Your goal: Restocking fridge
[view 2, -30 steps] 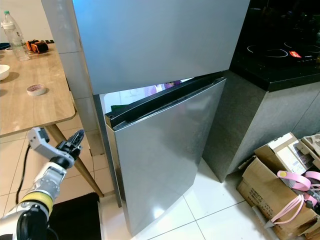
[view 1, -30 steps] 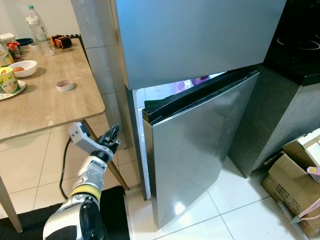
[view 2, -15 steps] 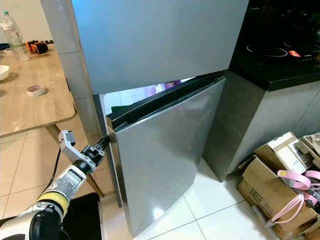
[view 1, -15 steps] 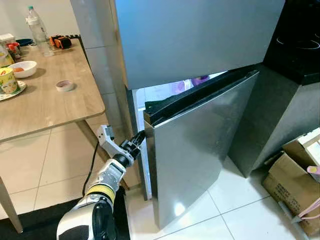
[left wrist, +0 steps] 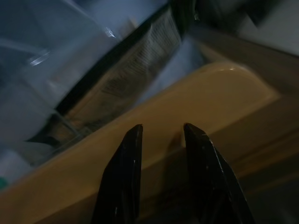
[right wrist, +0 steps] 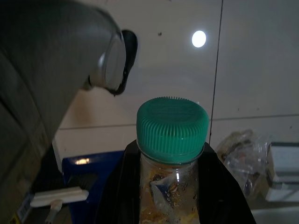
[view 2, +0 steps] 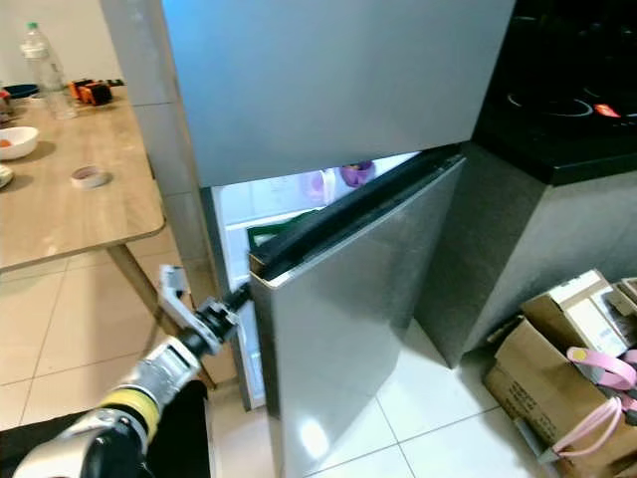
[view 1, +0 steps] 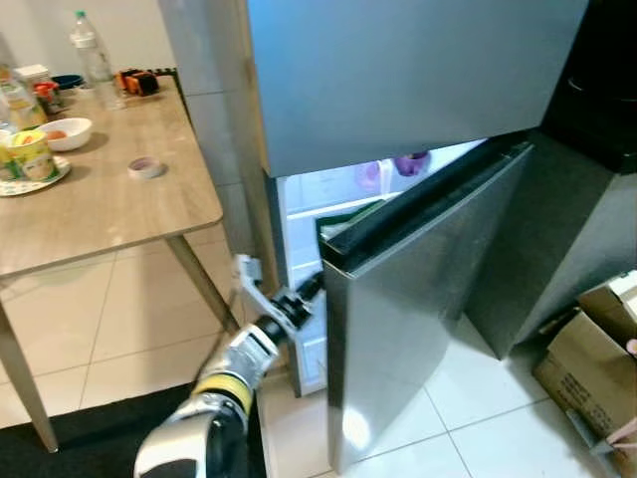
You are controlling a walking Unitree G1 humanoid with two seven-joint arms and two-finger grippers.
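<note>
Fridge door (view 1: 418,329) ajar, left claw (view 1: 309,289) at its edge

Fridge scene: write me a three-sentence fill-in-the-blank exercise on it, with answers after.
1. The left gripper reaches the edge of the fridge's lower ____, which stands ajar.
2. The bottle clamped in the right gripper has a ____ cap.
3. A roll of tape lies on the wooden ____.

Missing words: door; green; table

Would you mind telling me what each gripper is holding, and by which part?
The right gripper holds a green-capped bottle by its neck, just under the cap. The left gripper holds nothing; it's at the fridge door edge.
</note>
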